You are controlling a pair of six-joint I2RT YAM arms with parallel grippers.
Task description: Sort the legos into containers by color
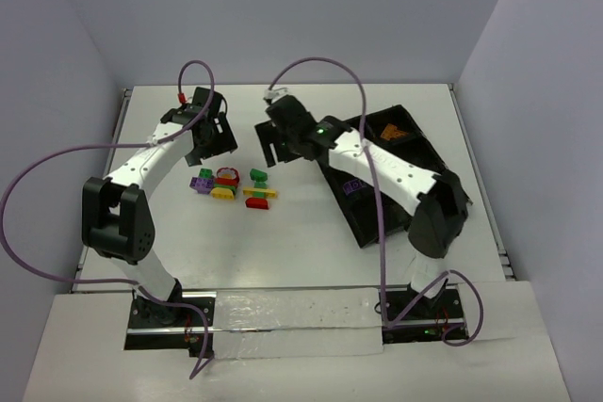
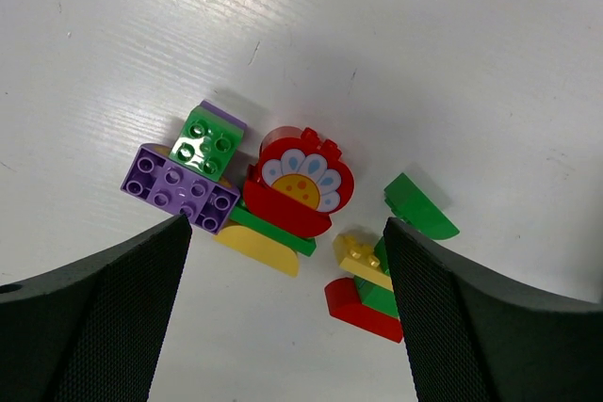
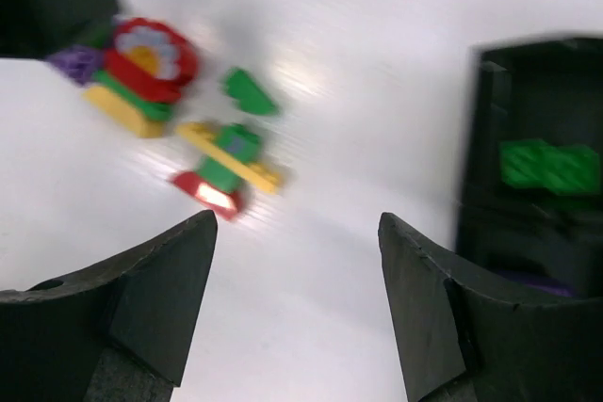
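Currently the sorting stands part done.

- **Legos** [image 1: 233, 185]: a loose cluster on the white bench [image 1: 311, 251], centre-left of the overhead view. The bricks are red, yellow, green and purple, several of them touching or stacked. A red flower-faced piece [image 2: 303, 181] sits at the middle, with a flat purple brick [image 2: 179, 187] to its left.
- **Tray** [image 1: 377, 223]: black, right of centre. A green brick [image 3: 546, 167] and an orange piece [image 1: 391, 134] lie in separate compartments.
- **Left hand** [image 2: 287, 233]: spread, empty, poised directly over the cluster.
- **Right hand** [image 3: 297, 223]: spread, empty, between cluster and tray. Its view is blurred.

Step, by judgement: selecting the next brick. The next move calls for a descent onto one piece, fingers kept clear of its neighbours.
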